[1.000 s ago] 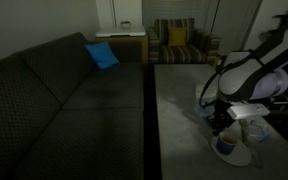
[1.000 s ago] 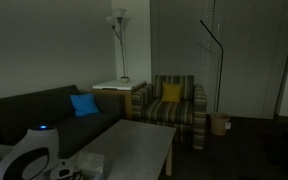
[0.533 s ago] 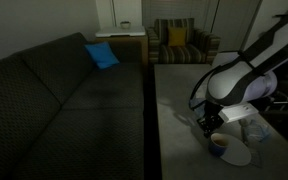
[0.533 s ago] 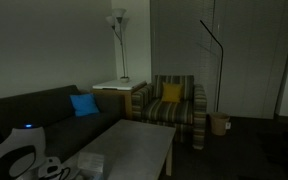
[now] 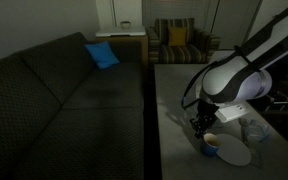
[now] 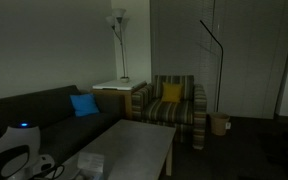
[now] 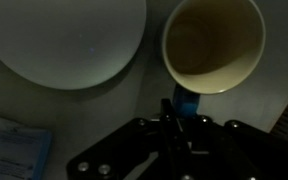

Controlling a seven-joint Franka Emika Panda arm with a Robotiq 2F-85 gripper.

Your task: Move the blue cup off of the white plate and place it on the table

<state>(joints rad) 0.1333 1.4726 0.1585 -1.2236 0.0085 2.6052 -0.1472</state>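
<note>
Pincer (image 7: 180,112): my two fingers are clamped on the handle of the blue cup. In the wrist view the blue handle runs down between them. In an exterior view the pincer (image 5: 203,127) hangs low over the near end of the counter.
Blue cup (image 7: 214,45): upright, with its mouth open to the wrist camera and its tan inside showing. It is clear of the white plate and just beside the plate's rim, with a band of grey counter between the two. In an exterior view the cup (image 5: 211,147) shows directly below my pincer. I cannot tell whether its base touches the counter.
White plate (image 7: 64,40): lies flat on the counter beside the cup. In an exterior view it (image 5: 234,154) is close to the counter's near corner.
Pale boxy object (image 7: 14,140): lies on the counter, apart from the plate.
Counter (image 5: 176,95): long, with a grey matte top.
Arm (image 5: 239,75): white, arched over the counter from its right side.
Surroundings: a dark sofa (image 5: 54,100) runs alongside the counter, with a blue cushion (image 5: 101,55) at its far end. A striped armchair (image 6: 171,108) with a yellow cushion (image 6: 171,93) stands beyond the counter.
</note>
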